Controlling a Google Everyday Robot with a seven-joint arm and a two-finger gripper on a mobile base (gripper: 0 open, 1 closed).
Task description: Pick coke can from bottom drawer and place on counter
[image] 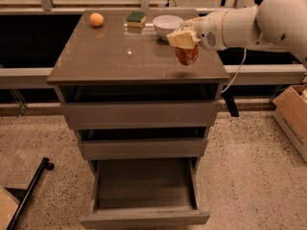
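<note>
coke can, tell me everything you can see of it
The small red cylindrical coke can is roughly upright, its top hidden under the tan gripper, which is shut on it from the right. Only its red lower body shows. It is over the right side of the glossy grey-brown counter, near the white bowl; whether its base touches cannot be told.

coke can [187,55] x1 | orange fruit [96,19] x1 | white bowl [166,26] x1 | sponge [135,18] x1 | drawers [139,114] x3, incl. bottom drawer [144,217] x1 pulled out | table [120,56] x1 | cardboard box [292,114] x1 | hand [183,40] x1, above table's right side just beside bowl, clamped on coke can
</note>
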